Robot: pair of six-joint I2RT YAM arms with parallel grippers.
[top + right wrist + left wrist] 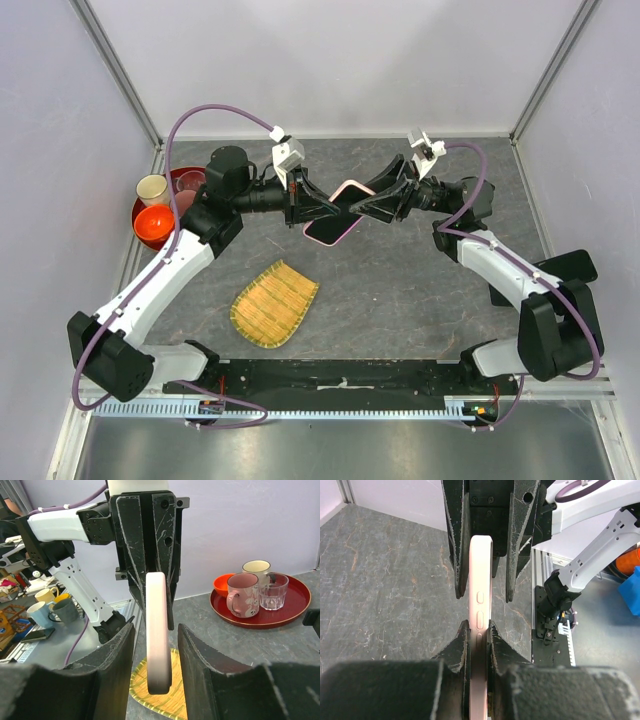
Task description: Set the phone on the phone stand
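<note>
Left pincer (477, 630) clamps phone (481, 570); right pincer (155, 630) straddles it, gaps either side

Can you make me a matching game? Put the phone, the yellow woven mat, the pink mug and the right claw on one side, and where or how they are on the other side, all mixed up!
Things:
1. phone
2. woven mat
3. pink mug
4. right claw

Where or how:
A. standing on the red tray
B. open, one finger each side of the phone, not touching it
C. lying flat on the table
D. pinched in the left claw, up in the air

Pairs: 1-D, 2-C, 3-A, 4-B.
</note>
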